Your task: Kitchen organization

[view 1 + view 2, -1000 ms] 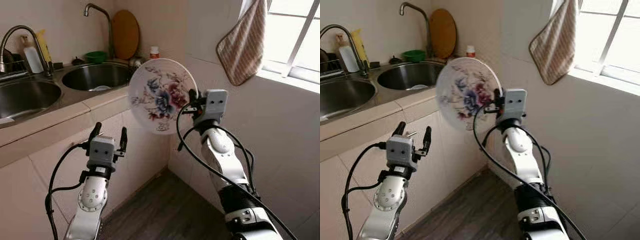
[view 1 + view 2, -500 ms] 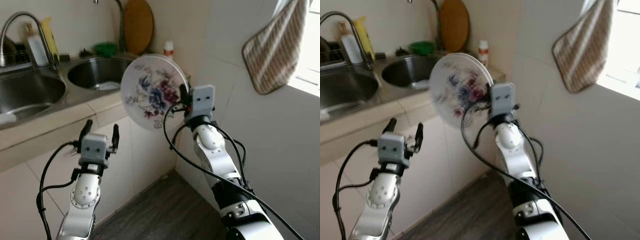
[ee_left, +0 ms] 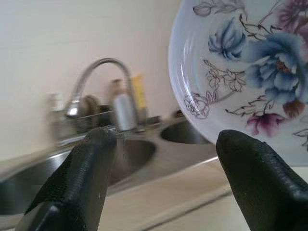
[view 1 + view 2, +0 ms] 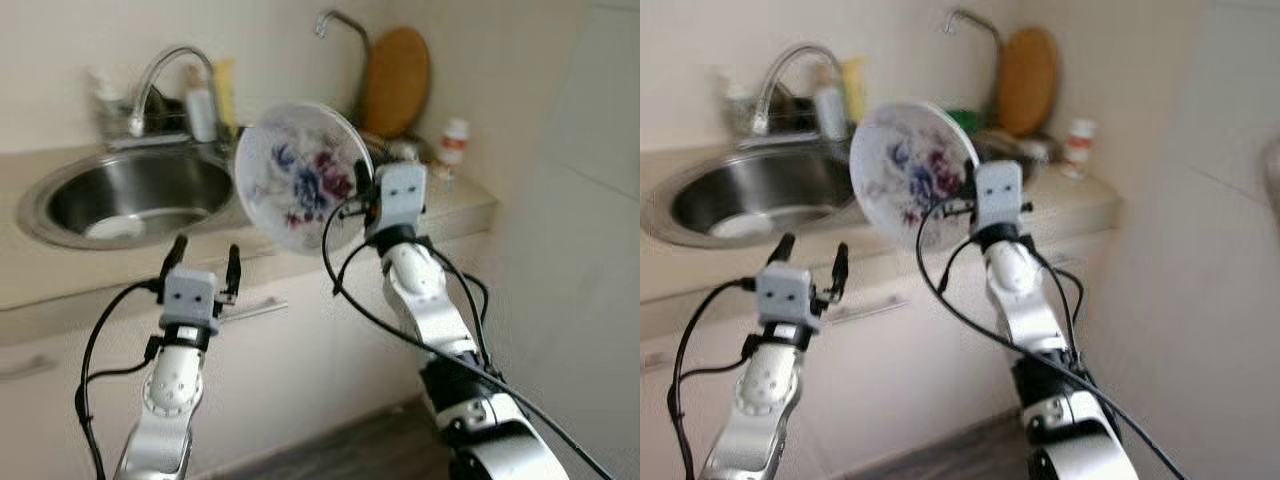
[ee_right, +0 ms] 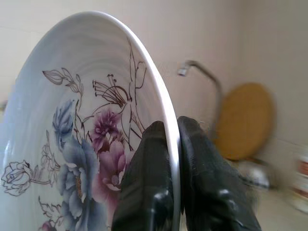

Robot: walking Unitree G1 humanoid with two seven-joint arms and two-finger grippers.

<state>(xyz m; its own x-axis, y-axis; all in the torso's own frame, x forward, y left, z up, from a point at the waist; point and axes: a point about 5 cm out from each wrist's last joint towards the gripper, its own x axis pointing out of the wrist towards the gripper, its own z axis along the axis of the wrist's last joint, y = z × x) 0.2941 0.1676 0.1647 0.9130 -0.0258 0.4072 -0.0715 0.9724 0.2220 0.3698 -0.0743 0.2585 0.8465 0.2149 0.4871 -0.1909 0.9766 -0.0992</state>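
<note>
A white plate (image 4: 300, 175) painted with blue and purple flowers is held upright in the air before the counter, its face turned to me. My right gripper (image 4: 361, 197) is shut on its right rim, and in the right wrist view the two fingers (image 5: 154, 183) pinch the plate's (image 5: 86, 144) edge. Lower left, my left gripper (image 4: 206, 268) stands open with nothing between its fingers (image 3: 82, 183), below the plate (image 3: 250, 82) and in front of the counter edge.
A steel sink (image 4: 130, 195) with a curved faucet (image 4: 165, 75) lies in the beige counter (image 4: 60, 275). Bottles (image 4: 200, 95) stand behind it. A second tap (image 4: 340, 25), a round wooden board (image 4: 397, 80) and a small bottle (image 4: 453, 143) are at the right. Cabinet fronts stand below.
The camera has swung left, so the sink now sits ahead and the towel and window have gone out of view. The right gripper still holds the plate; the left stays open.
</note>
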